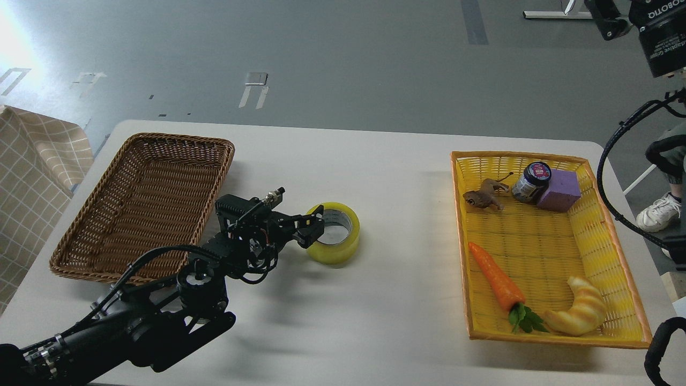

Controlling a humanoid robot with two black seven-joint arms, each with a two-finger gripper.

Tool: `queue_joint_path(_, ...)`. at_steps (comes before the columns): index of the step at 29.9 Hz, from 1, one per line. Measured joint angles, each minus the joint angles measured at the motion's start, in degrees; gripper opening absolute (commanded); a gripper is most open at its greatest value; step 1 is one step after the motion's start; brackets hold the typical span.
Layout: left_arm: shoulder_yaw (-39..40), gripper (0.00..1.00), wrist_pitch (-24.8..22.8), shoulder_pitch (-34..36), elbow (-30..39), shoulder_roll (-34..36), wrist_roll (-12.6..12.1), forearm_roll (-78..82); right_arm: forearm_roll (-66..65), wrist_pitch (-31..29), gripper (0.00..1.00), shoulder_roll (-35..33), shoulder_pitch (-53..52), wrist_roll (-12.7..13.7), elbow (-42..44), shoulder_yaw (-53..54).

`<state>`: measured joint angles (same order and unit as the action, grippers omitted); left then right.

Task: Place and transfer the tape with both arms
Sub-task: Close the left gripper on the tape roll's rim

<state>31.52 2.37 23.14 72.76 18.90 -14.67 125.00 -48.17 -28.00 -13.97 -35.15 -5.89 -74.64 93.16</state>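
Observation:
The tape (336, 234), a yellow roll with a grey-white core, lies flat on the white table (375, 300) left of centre. My left gripper (313, 227) comes in from the lower left and is low at the roll's left side. Its two fingers are apart, one over the core hole and one outside the left wall. The roll rests on the table. My right gripper (660, 37), marked ROBOTIQ, hangs high at the top right corner, far from the tape. Its fingers are cut off by the frame edge.
A brown wicker basket (134, 155) stands at the left, close behind my left arm. A yellow basket (616, 252) at the right holds a carrot (496, 276), a croissant (581, 313), a purple block (560, 190), a jar (531, 181) and a brown toy animal (484, 196).

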Motion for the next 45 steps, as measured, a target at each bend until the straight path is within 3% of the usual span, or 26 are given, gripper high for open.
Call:
queue_joint_path(18,-0.1,0.94,-0.8,-1.0,-2.2,-1.6,0.6,0.0,-0.1,0.0,1.00,-0.1,1.6,0.2,-0.1,0.0)
queue_joint_path(23,-0.1,0.87,-2.5,-0.8,-2.3,-1.7,0.8,0.0,-0.1,0.0,1.00,-0.2,1.8,0.7,-0.1,0.0)
queue_joint_path(26,0.0,0.75,-3.5,-0.8,-2.3,-1.7,0.9,0.0,-0.2,0.0,1.00,-0.2,1.9,0.9,-0.1,0.0)
queue_joint_path(29,0.0,0.74,-4.4,-0.6,-2.4,-1.7,0.9,0.0,-0.2,0.0,1.00,-0.2,1.9,1.0,0.0,0.0)
queue_joint_path(31,0.0,0.67,-4.8,-0.5,-2.4,-1.7,0.9,-0.3,-0.2,0.0,1.00,-0.2,1.9,1.0,0.0,0.0)
queue_joint_path(37,0.0,0.64,-6.2,0.0,-2.4,-1.7,0.7,-1.6,-0.1,0.0,1.00,-0.2,2.0,1.2,0.0,0.0)
queue_joint_path(45,-0.1,0.50,-8.2,0.5,-2.0,-1.6,0.7,-1.5,-0.1,0.0,1.00,-0.3,2.4,1.6,0.0,0.0)
